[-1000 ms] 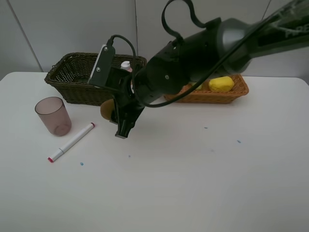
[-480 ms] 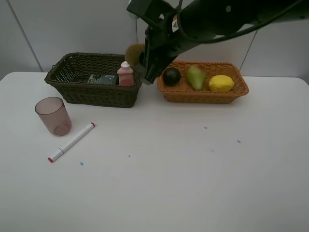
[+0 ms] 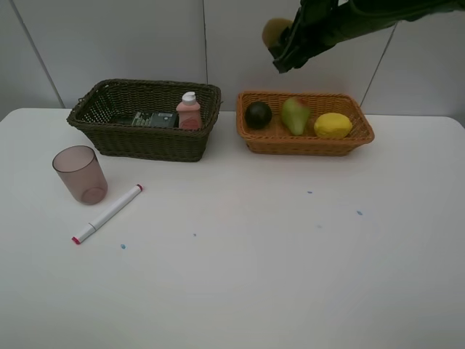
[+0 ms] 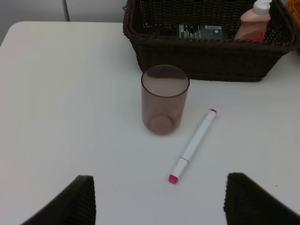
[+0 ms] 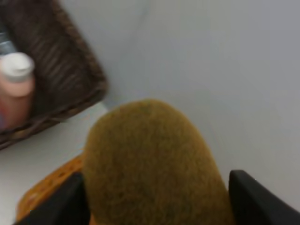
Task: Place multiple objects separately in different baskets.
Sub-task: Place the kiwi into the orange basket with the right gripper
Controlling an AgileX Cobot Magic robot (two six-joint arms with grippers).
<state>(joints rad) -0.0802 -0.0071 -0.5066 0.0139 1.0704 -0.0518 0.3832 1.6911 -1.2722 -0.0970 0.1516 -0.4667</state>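
Right claw [image 3: 285, 49] is clamped on the fuzzy brown kiwi [image 3: 274, 30], up in the air over the orange basket [image 3: 305, 146] by the table [image 3: 290, 276] far edge. Left claw [image 4: 159, 201] hangs wide apart, gripping nothing.

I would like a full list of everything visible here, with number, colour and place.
table: 1, white, under everything
dark basket: 1, olive-brown, rear left
pink bottle: 1, pink, upright in dark basket
circuit-board-like box: 1, dark green, lying in dark basket
orange basket: 1, orange, right of dark basket
mangosteen: 1, dark, orange basket, left end
pear: 1, green-red, orange basket, middle
lemon: 1, yellow, orange basket, right end
cup: 1, mauve, before dark basket
marker: 1, white, red ends, beside cup
kiwi: 1, brown, held high near orange basket
right gripper: 1, black, shut on kiwi
left gripper: 1, black, open over table
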